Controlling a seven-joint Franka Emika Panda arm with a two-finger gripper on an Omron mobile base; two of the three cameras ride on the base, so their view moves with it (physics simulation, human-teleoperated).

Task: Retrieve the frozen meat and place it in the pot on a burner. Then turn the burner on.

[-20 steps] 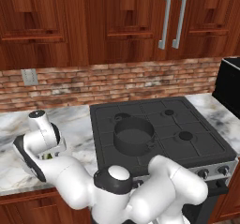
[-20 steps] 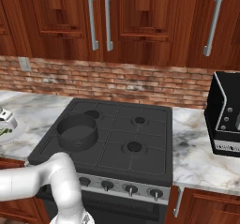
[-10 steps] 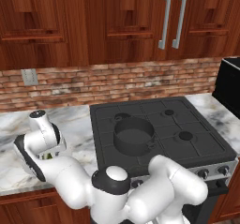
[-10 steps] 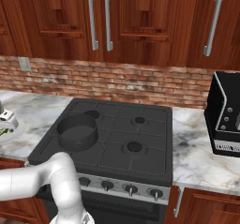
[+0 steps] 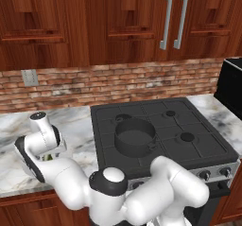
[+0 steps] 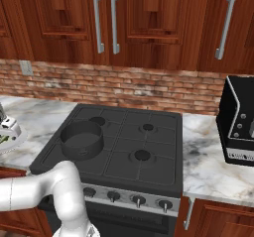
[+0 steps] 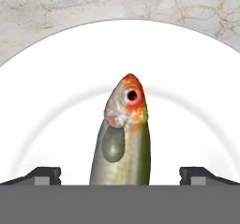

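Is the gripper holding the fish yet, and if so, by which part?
No, nothing is held. The gripper is open, with its fingertips either side of the frozen meat, which lies on the white plate.

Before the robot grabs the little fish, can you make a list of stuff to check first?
1. Gripper open: ok.
2. Fish lies between the two fingertips: ok.
3. Fish rests on the white plate, nothing on top of it: ok.
4. Fingertips low enough to pinch the fish: cannot tell.
5. Pot sits on a front burner of the stove, empty: ok.
6. Burner under the pot off: cannot tell.
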